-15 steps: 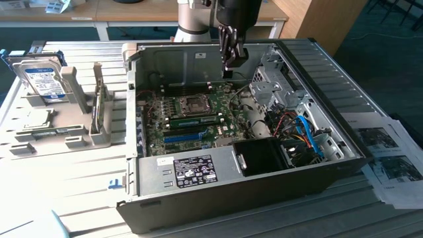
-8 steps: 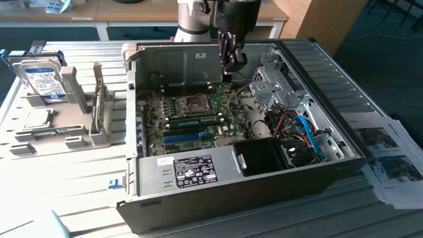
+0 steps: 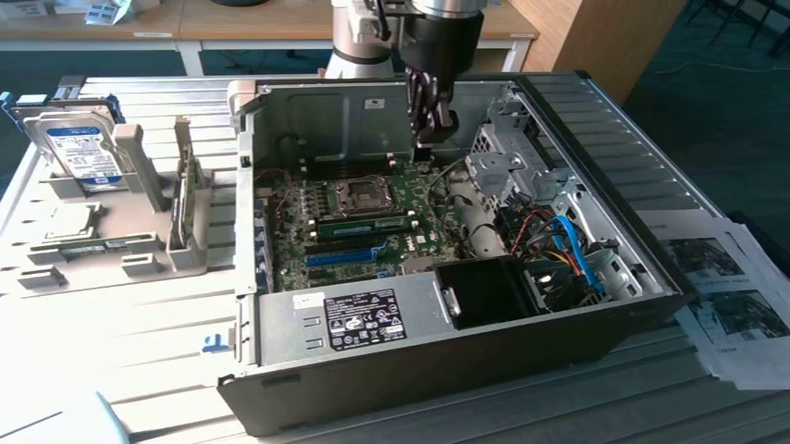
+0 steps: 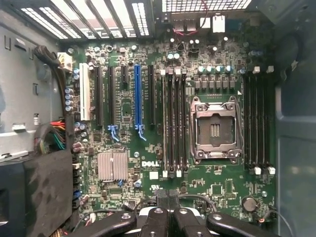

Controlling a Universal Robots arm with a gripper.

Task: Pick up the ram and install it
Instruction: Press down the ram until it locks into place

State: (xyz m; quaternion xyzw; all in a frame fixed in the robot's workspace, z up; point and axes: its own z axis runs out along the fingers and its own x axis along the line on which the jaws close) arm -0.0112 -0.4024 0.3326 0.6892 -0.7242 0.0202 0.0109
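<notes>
The ram is a long thin green stick lying along the memory slots of the motherboard, just in front of the empty processor socket inside the open computer case. Whether it is fully seated I cannot tell. My gripper hangs above the right part of the board, to the right of the socket and clear of the ram. In the wrist view its dark fingers are pressed together with nothing between them, and the slots and socket lie below.
A grey holder tray at the exterior view's left carries a hard drive. Printed papers lie at the right. Inside the case are a blue slot, a black fan shroud and cables.
</notes>
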